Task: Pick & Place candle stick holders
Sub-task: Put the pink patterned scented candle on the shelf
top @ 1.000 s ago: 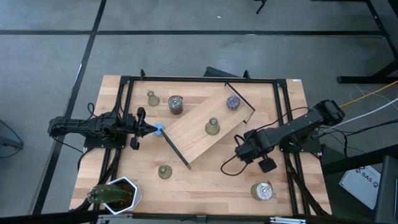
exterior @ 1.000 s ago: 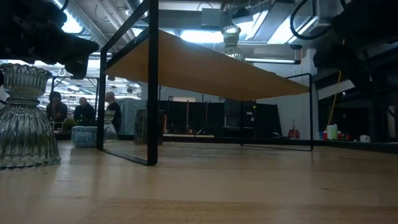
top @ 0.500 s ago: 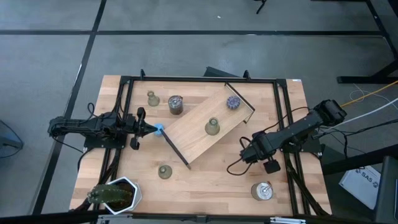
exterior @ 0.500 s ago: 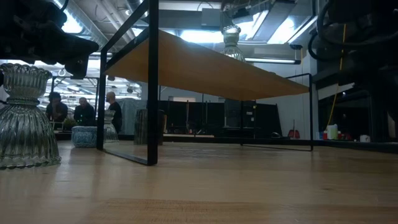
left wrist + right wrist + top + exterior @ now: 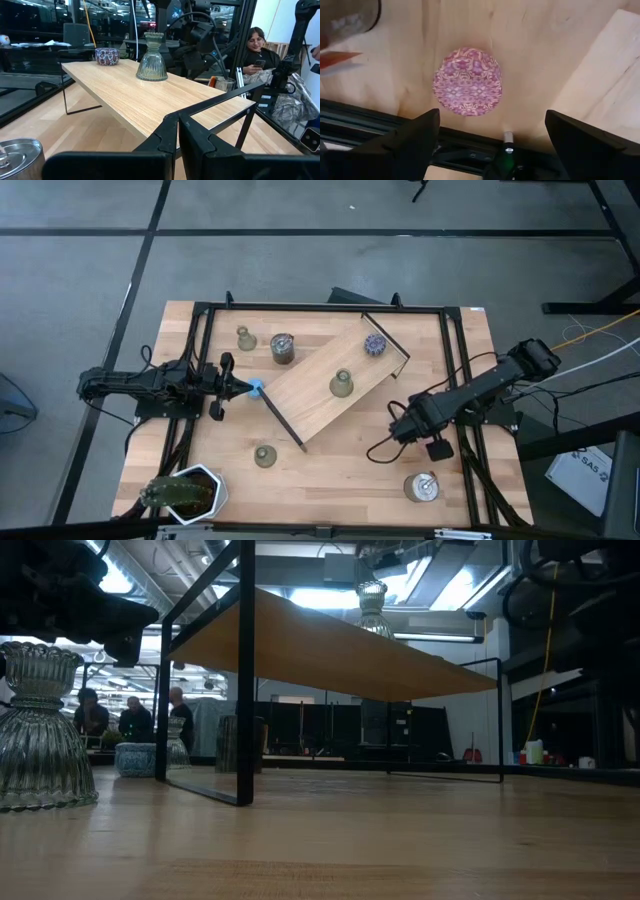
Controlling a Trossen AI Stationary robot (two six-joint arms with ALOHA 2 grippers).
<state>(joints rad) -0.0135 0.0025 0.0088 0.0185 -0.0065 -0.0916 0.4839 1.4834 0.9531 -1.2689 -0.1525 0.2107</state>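
We look down on a light wooden table (image 5: pixel 330 470) standing on a grey floor, with a black metal frame (image 5: pixel 300 307) running round its top. Across the middle a raised wooden shelf board (image 5: pixel 320 390) on thin black legs lies at an angle, from near the table's centre up toward the far right.

We count three small olive-green, bell-shaped candle stick holders. One (image 5: pixel 341 385) stands upright in the middle of the shelf board; the left wrist view shows it as ribbed glass (image 5: pixel 152 57). A second (image 5: pixel 245 338) stands on the table near the far left corner, and a third (image 5: pixel 264 455) stands on the table toward the near edge, left of centre, apart from the shelf.

At the far end of the shelf sits a glittery purple-blue puck (image 5: pixel 374 344). A round silver tin (image 5: pixel 283 348) stands just beside the far-left holder, and another silver tin (image 5: pixel 424 487) stands near the near right corner. A white hexagonal pot holding a green plant (image 5: pixel 184 491) sits at the near left corner.

The left gripper (image 5: pixel 246 388) lies level at the shelf's low left end, its jaws pressed together with nothing between them. The right gripper (image 5: pixel 400 430) hangs over the table just off the shelf's right side, jaws spread wide and empty, above a pink patterned puck (image 5: pixel 468 81) on the table.
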